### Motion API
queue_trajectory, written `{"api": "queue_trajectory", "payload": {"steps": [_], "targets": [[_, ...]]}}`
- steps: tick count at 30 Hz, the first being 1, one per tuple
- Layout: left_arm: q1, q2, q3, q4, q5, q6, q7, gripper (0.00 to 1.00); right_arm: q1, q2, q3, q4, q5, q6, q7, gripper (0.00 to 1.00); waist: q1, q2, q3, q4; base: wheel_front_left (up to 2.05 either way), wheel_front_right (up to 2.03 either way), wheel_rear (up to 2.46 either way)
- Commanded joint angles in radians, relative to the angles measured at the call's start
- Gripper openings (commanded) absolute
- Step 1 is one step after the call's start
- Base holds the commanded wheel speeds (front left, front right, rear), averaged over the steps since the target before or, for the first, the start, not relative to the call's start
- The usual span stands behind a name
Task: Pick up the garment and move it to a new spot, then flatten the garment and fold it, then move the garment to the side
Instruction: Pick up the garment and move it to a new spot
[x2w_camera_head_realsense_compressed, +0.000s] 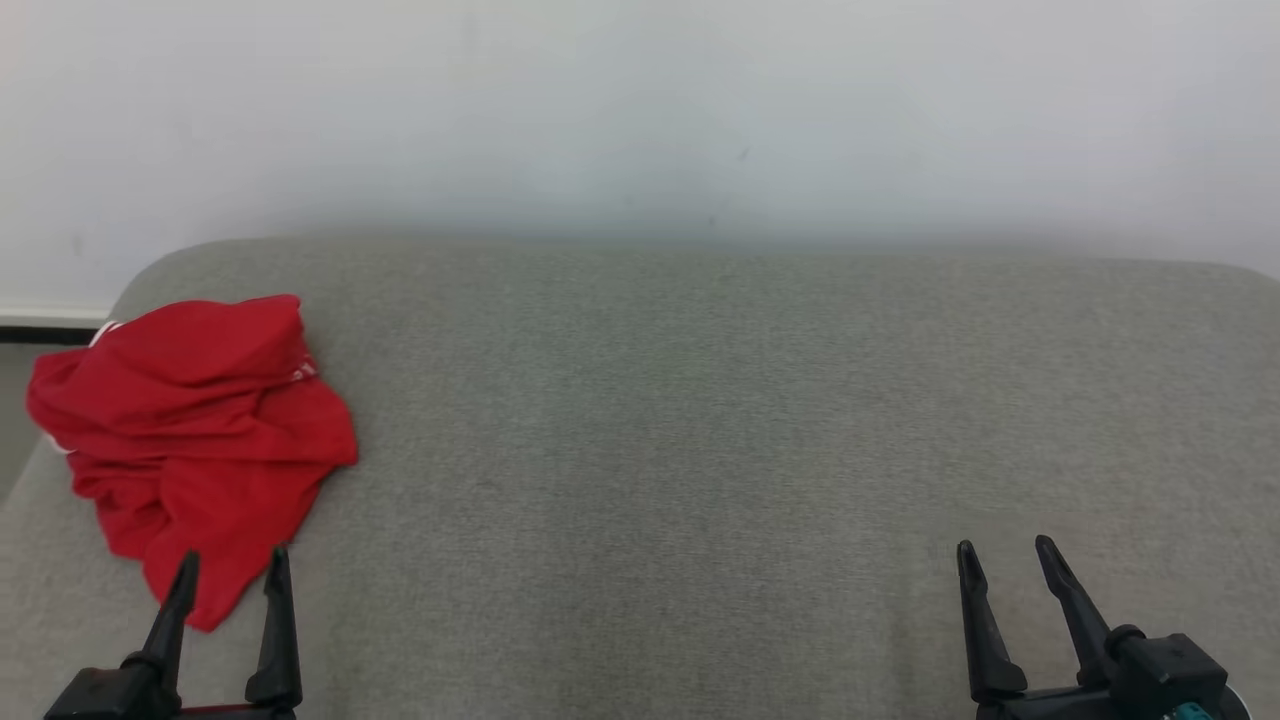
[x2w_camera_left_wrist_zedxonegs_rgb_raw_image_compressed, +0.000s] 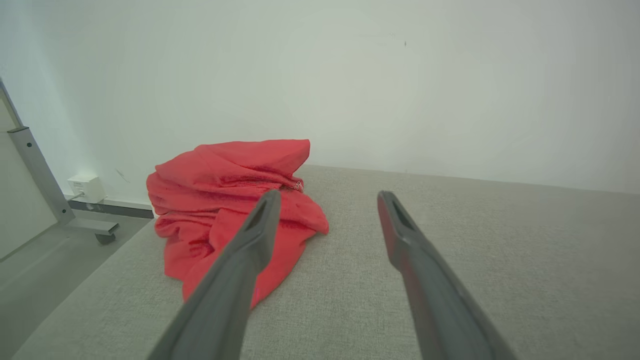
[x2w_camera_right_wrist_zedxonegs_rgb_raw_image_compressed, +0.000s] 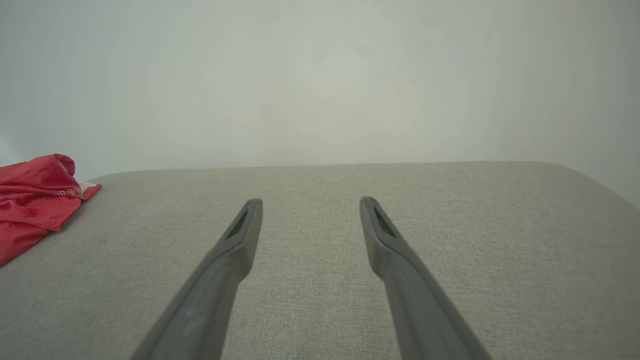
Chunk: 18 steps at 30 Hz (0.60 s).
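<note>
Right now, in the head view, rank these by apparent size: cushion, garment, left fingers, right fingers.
1. cushion
2. garment
3. left fingers and right fingers: alike, and nearest the camera, so unranked.

1. My jaws look alike: each pair has two long, dark fingers (x2w_camera_head_realsense_compressed: 278, 620) tapering to points.
2. A narrow slot (x2w_camera_right_wrist_zedxonegs_rgb_raw_image_compressed: 382, 222) sits near every tip.
3. Right mount (x2w_camera_head_realsense_compressed: 1165, 665) is black, teal-edged.
</note>
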Motion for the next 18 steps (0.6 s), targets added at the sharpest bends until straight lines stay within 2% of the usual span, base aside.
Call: {"api": "queue_trajectory", "payload": {"steps": [1, 18], "targets": [[-0.01, 0.005, 0.001, 0.004, -0.004, 0.007, -0.006, 1.0, -0.003, -0.002, 0.002, 0.004, 0.01, -0.002, -0.005, 1.0, 0.0, -0.0001, 0.013, 0.042, 0.0, 0.0, 0.0], [-0.035, -0.001, 0.013, 0.057, -0.016, 0.038, -0.038, 1.0, -0.045, -0.002, 0.031, 0.052, 0.012, -0.002, -0.019, 1.0, 0.0, -0.0001, 0.042, 0.343, 0.0, 0.0, 0.0]]}}
